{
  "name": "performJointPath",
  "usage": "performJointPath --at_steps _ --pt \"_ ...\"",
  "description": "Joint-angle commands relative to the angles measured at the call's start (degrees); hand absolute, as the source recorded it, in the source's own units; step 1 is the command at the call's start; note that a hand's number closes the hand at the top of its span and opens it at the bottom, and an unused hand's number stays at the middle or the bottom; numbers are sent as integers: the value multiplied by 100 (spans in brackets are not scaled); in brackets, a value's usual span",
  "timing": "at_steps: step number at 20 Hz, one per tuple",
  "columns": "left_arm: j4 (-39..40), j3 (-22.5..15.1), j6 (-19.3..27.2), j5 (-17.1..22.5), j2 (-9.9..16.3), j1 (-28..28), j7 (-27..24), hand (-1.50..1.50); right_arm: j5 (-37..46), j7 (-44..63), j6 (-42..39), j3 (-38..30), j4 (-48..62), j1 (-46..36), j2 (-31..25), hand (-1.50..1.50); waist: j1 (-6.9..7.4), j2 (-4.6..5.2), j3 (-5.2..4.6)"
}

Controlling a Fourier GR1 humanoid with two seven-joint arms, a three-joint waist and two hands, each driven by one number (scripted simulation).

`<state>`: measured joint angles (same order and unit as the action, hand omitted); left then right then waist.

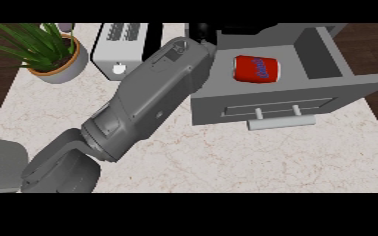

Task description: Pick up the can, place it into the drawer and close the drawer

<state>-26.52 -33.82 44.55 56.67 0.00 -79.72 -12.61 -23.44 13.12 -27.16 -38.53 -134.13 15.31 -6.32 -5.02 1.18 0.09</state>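
Can [258, 69] is lying on its side inside the open drawer [322, 87]. Left hand [199, 31] sits behind it, fingers hidden, can't tell. I'd push the handle [280, 122] squarely so it slides straight.

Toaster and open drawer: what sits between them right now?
In the head view, the left forearm crosses that stretch, running up between the toaster and the drawer holding the can. Its hand is hidden at the drawer's far-left corner.

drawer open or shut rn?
Open. The drawer is pulled out from its housing, its inside is exposed, and the red can lies inside on its side.
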Motion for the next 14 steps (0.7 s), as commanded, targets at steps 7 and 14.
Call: performJointPath --at_steps 7,14 --pt "-142 -38 48 237 0 -134 -463 -150 2036 -791 -233 850 -477 -591 82 -150 240 -5 -1" --pt "-174 -71 -25 351 0 -219 -293 -150 4192 -614 168 2207 -284 -1344 176 -150 462 -14 -9"
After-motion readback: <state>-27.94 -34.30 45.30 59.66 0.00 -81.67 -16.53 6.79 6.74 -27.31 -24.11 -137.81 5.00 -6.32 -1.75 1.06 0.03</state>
